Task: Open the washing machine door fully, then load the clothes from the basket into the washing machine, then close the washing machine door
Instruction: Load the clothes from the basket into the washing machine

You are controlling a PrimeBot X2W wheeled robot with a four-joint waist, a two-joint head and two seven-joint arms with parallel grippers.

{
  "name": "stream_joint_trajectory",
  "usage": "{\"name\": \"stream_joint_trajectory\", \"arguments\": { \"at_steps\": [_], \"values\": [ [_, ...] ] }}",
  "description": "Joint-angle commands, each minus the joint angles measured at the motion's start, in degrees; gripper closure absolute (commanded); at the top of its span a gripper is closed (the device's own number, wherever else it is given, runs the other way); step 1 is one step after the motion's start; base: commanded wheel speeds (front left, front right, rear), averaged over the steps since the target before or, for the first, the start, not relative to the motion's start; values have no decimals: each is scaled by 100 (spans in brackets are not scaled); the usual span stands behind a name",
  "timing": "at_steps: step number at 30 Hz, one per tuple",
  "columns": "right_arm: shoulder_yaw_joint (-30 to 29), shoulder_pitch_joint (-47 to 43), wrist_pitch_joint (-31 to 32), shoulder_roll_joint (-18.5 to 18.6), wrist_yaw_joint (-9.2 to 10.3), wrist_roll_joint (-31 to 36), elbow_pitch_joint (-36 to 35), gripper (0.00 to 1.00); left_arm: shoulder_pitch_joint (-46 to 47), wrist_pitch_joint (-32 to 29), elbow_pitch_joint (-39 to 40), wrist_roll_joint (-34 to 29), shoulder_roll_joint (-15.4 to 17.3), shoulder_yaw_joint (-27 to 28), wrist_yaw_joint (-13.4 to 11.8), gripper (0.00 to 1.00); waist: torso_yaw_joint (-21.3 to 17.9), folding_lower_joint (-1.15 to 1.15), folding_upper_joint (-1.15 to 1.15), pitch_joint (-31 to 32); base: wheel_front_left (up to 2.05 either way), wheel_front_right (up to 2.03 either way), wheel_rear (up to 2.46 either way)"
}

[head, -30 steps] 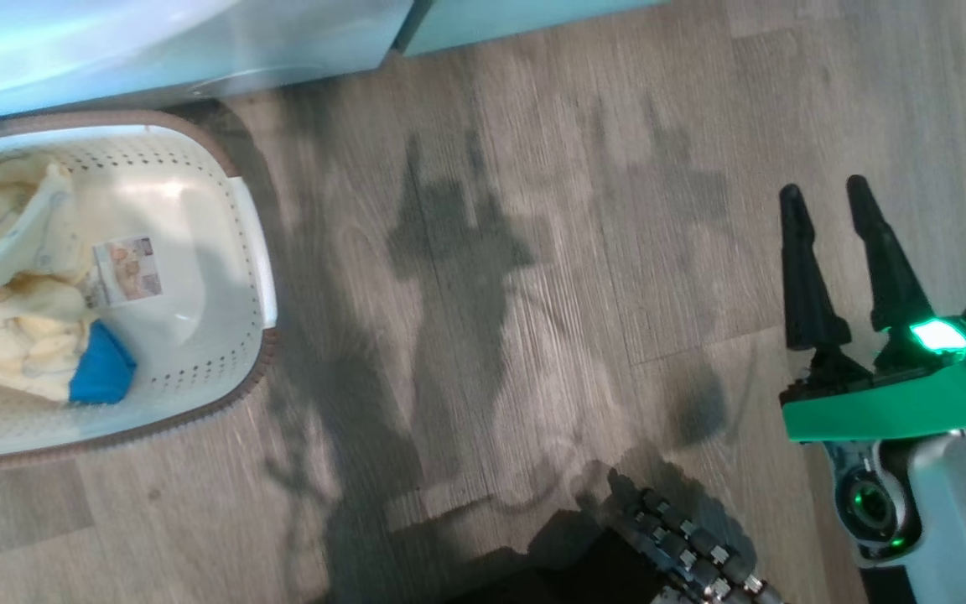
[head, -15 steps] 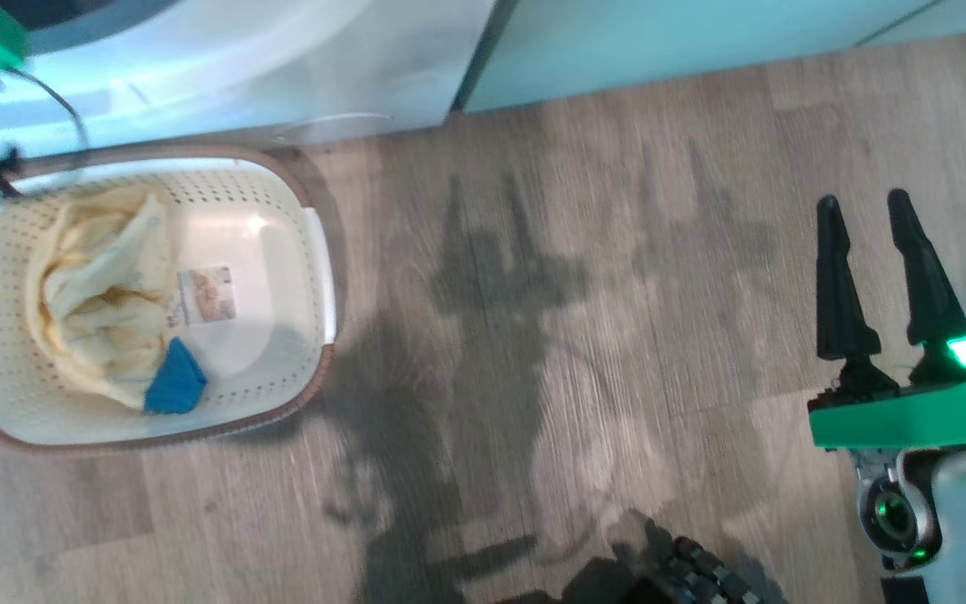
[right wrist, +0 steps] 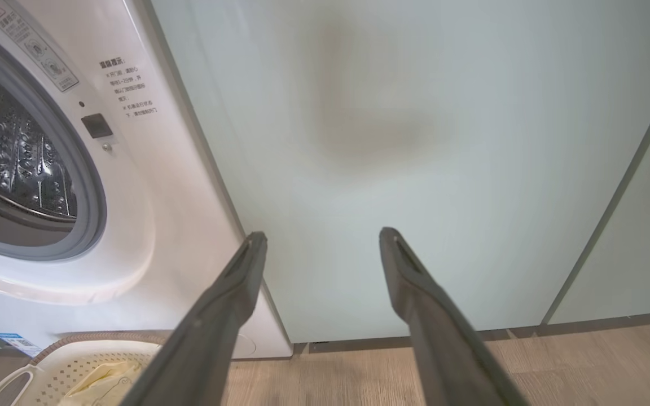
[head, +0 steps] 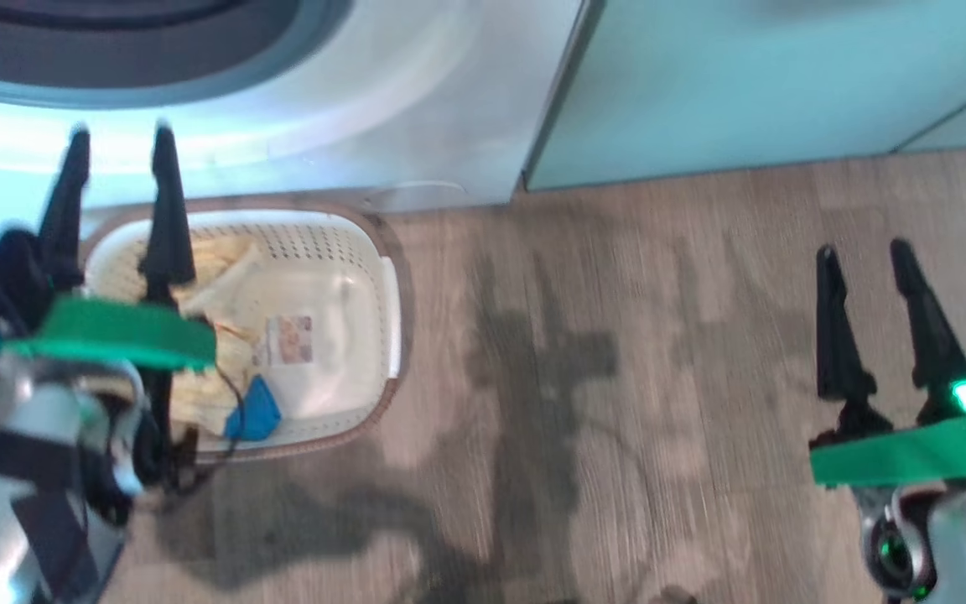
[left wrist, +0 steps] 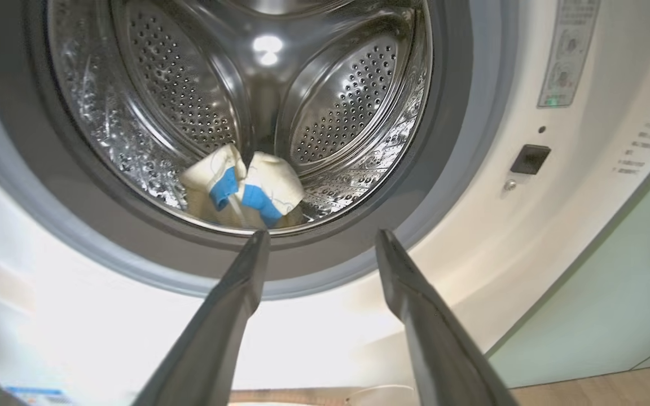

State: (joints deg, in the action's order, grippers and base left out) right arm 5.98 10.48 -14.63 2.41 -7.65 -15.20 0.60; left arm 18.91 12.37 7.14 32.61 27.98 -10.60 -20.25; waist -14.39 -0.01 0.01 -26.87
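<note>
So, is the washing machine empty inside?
No, a pale yellow garment with blue patches lies at the bottom of the drum.

Clothes (head: 213, 270) in the basket (head: 324, 239) below me

My left gripper (head: 122, 132), fingers spread and empty, hangs over the basket's left side at the foot of the washing machine (head: 382, 109); my right gripper (head: 861, 249), equally spread, hovers well apart over the wooden floor (head: 634, 319).
</note>
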Motion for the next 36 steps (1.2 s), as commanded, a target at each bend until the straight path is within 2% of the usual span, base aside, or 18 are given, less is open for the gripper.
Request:
{"name": "stream_joint_trajectory", "arguments": {
  "at_steps": [1,6,11,22,36],
  "values": [
    [94,-161,-37,47,16,94,-103,0,-91,17,319,-75,142,297,-108,0,205,1,-1,300,0,0,0],
    [130,-311,-37,49,16,286,-2,0,-882,94,717,-124,-38,259,-335,0,407,1,-1,720,0,0,0],
    [168,-519,-37,136,16,347,134,0,-1414,165,815,-243,-201,137,-436,0,611,1,-1,1172,0,0,0],
    [179,-1070,-37,223,16,398,300,0,-2219,236,578,-279,-582,-147,-363,0,935,1,-1,1988,0,0,0],
    [219,-1386,-37,156,16,386,267,0,-2552,255,474,-317,-705,-122,-318,0,1024,1,-1,2290,0,0,0]
  ]
}}
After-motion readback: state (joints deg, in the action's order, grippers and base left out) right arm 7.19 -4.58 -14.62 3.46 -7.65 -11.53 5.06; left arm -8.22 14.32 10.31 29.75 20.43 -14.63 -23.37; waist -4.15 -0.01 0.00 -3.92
